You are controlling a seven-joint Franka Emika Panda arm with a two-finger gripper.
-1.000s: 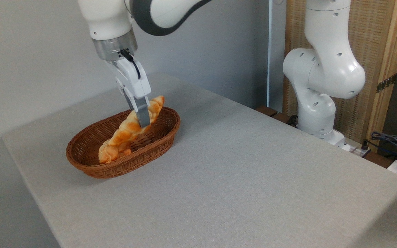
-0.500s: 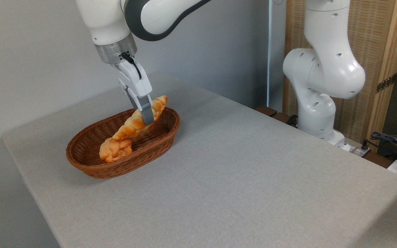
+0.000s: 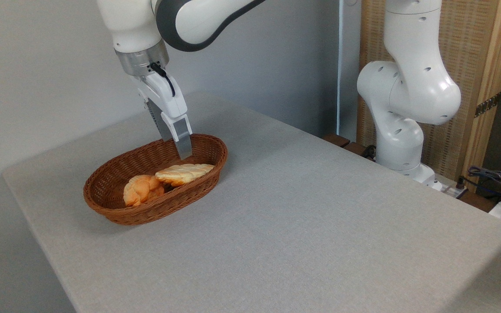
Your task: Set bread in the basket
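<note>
Two baked items sit in the wicker basket (image 3: 115, 208), below the tool. Knot-shaped roll (image 3: 141, 189) lies down-left of the tool, orange, against the near wall. Braided loaf (image 3: 184, 173) lies just under the tool, flat, pale top up, touching the roll, right end by the rim. Tool (image 3: 180, 150) hangs over the basket's right half, tilted, holding nothing; fingers are spread apart, both in view. Grey tabletop (image 3: 302, 217) stretches right. Arm base (image 3: 402, 130) stands far right of the tool.
</note>
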